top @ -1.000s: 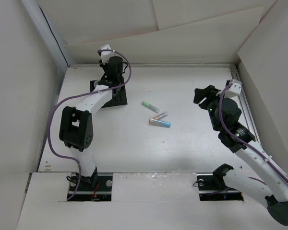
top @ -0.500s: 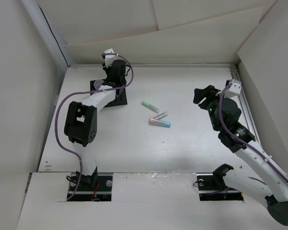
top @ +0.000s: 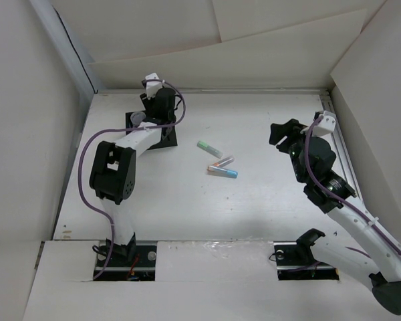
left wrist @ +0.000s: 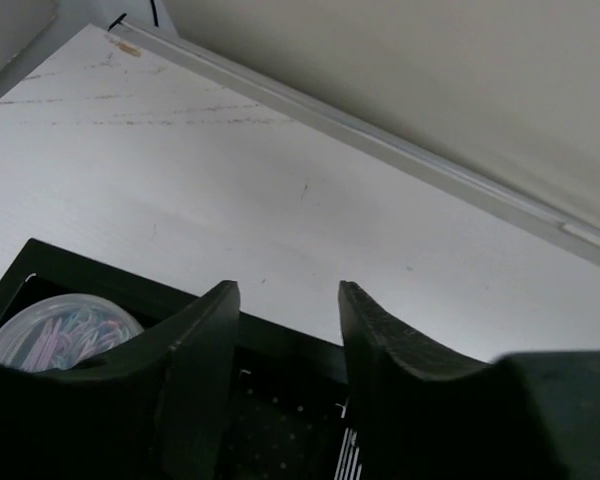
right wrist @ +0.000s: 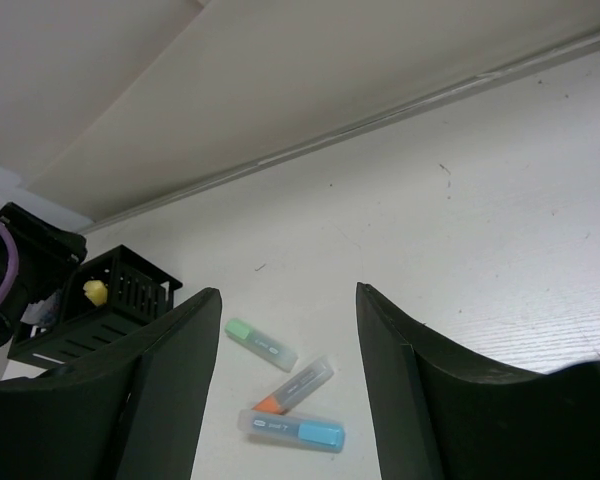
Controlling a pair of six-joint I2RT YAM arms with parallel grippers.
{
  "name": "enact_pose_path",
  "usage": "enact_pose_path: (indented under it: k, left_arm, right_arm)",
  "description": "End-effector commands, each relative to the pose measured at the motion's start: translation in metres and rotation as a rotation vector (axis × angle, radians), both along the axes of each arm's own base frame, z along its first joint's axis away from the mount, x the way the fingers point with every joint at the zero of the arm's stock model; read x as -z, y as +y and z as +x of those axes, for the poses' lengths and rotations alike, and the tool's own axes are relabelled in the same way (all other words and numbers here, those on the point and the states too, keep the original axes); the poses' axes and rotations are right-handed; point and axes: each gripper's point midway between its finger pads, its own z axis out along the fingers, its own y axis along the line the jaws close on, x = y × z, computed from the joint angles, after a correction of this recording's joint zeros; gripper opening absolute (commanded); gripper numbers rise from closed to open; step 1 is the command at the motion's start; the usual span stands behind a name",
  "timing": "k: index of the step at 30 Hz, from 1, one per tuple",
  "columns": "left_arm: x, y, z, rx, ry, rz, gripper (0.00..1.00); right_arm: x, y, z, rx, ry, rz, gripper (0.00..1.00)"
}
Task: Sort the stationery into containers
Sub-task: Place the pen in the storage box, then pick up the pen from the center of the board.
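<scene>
The black organizer point(top: 166, 139) stands at the back left, and my left gripper point(top: 160, 119) hangs right over it. In the left wrist view that gripper point(left wrist: 285, 300) is open with nothing between its fingers, above the organizer's rim point(left wrist: 80, 265) and a perforated compartment. Three markers lie loose mid-table: a green one point(top: 209, 148), an orange-tipped one point(top: 222, 162) and a blue-ended one point(top: 224, 172). My right gripper point(top: 279, 134) hovers open to their right, well apart from them. Its wrist view shows the green marker point(right wrist: 260, 343), orange-tipped marker point(right wrist: 298, 385), blue-ended marker point(right wrist: 292, 428) and the organizer point(right wrist: 130, 290) holding a yellow piece point(right wrist: 96, 291).
A round clear tub of coloured paper clips point(left wrist: 60, 330) sits in the organizer's left compartment. Cardboard walls close in the table at the back and both sides, with a metal rail point(left wrist: 410, 160) along the back edge.
The left arm's elbow swung right and its wrist settled lower over the organizer; its jaws have parted. The right arm and the three markers have not moved.
</scene>
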Motion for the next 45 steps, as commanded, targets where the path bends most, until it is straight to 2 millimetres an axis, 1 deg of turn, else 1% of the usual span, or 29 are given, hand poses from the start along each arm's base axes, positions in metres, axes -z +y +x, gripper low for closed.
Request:
enact_pose_path:
  k: [1,4,5,6,11,13,14,15,16,17,18,19,20,21,23,25,27,28,29,30,31,33,34,35,36,38,40,42,45]
  left_arm:
    - [-0.012,0.011,-0.006,-0.054,-0.05,-0.019,0.43]
    - [-0.017,0.007,-0.013,-0.046,-0.061,-0.033,0.55]
    - [-0.026,0.002,-0.015,-0.035,-0.076,-0.039,0.57]
    - [-0.027,0.003,-0.018,-0.035,-0.077,-0.039,0.59]
    - [-0.069,-0.019,-0.037,0.032,-0.16,-0.093,0.6]
    - [-0.073,-0.032,-0.047,0.072,-0.17,-0.111,0.56]
    - [-0.083,-0.038,-0.054,0.095,-0.188,-0.122,0.53]
    - [-0.09,-0.055,-0.061,0.133,-0.196,-0.123,0.5]
    - [-0.085,-0.06,-0.068,0.141,-0.175,-0.113,0.47]
    - [-0.082,-0.067,-0.073,0.157,-0.165,-0.121,0.4]
    - [-0.087,-0.077,-0.08,0.187,-0.164,-0.136,0.37]
    - [-0.078,-0.094,-0.087,0.228,-0.14,-0.144,0.35]
    - [-0.069,-0.1,-0.096,0.25,-0.102,-0.148,0.34]
    - [-0.06,-0.12,-0.102,0.312,-0.077,-0.204,0.32]
    - [-0.04,-0.135,-0.113,0.362,-0.017,-0.247,0.32]
    - [-0.01,-0.15,-0.12,0.406,0.061,-0.322,0.34]
    - [0.012,-0.155,-0.125,0.413,0.109,-0.36,0.36]
    - [0.017,-0.159,-0.126,0.423,0.122,-0.374,0.38]
    - [0.029,-0.163,-0.126,0.417,0.145,-0.393,0.43]
    - [0.036,-0.163,-0.125,0.409,0.157,-0.398,0.46]
    - [0.042,-0.17,-0.128,0.428,0.176,-0.399,0.5]
    - [0.053,-0.175,-0.125,0.427,0.199,-0.407,0.55]
    - [0.047,-0.179,-0.12,0.426,0.185,-0.422,0.57]
    - [0.049,-0.181,-0.118,0.425,0.188,-0.421,0.58]
    - [0.06,-0.183,-0.115,0.42,0.205,-0.413,0.58]
    - [0.062,-0.188,-0.109,0.408,0.216,-0.426,0.58]
    - [0.077,-0.188,-0.106,0.388,0.237,-0.417,0.58]
    - [0.081,-0.191,-0.102,0.387,0.241,-0.415,0.58]
    - [0.096,-0.193,-0.097,0.371,0.27,-0.395,0.58]
  right_arm:
    - [-0.013,0.0,0.002,-0.003,-0.046,0.015,0.62]
    - [-0.013,0.0,0.002,-0.003,-0.046,0.015,0.62]
    - [-0.013,0.0,0.002,-0.003,-0.046,0.015,0.62]
    - [-0.013,0.0,0.002,-0.003,-0.046,0.015,0.62]
    - [-0.013,0.0,0.002,-0.003,-0.046,0.015,0.62]
    - [-0.01,0.001,0.003,-0.003,-0.038,0.01,0.61]
    - [-0.01,0.001,0.003,-0.003,-0.038,0.01,0.56]
    - [-0.01,0.001,0.003,-0.003,-0.038,0.01,0.47]
    - [-0.007,0.003,0.005,-0.012,-0.03,0.006,0.36]
    - [-0.007,0.003,0.005,-0.012,-0.03,0.006,0.18]
    - [-0.004,0.005,0.007,-0.013,-0.021,0.0,0.14]
    - [-0.009,0.005,0.007,-0.012,-0.029,0.005,0.11]
    - [-0.008,0.004,0.007,-0.013,-0.029,-0.004,0.11]
    - [-0.008,0.004,0.007,-0.013,-0.029,-0.004,0.11]
    - [-0.008,0.004,0.007,-0.013,-0.029,-0.004,0.13]
    - [-0.012,0.003,0.005,-0.013,-0.038,0.001,0.16]
    - [-0.014,0.002,0.003,-0.013,-0.046,0.006,0.24]
    - [-0.014,0.002,0.003,-0.013,-0.046,0.006,0.28]
    - [-0.014,0.002,0.003,-0.013,-0.046,0.006,0.37]
    - [-0.014,0.002,0.003,-0.013,-0.046,0.006,0.37]
    - [-0.014,0.002,0.003,-0.013,-0.046,0.006,0.46]
    - [-0.014,0.002,0.003,-0.013,-0.046,0.006,0.52]
    - [-0.014,0.002,0.003,-0.013,-0.046,0.006,0.56]
    - [-0.014,0.003,0.003,-0.022,-0.046,0.006,0.56]
    - [-0.014,0.003,0.003,-0.022,-0.046,0.006,0.58]
    - [-0.014,0.003,0.003,-0.022,-0.046,0.006,0.59]
    - [-0.014,0.003,0.003,-0.022,-0.046,0.006,0.59]
    - [-0.014,0.005,0.002,-0.031,-0.046,0.007,0.59]
    - [-0.012,0.008,0.004,-0.04,-0.038,0.002,0.6]
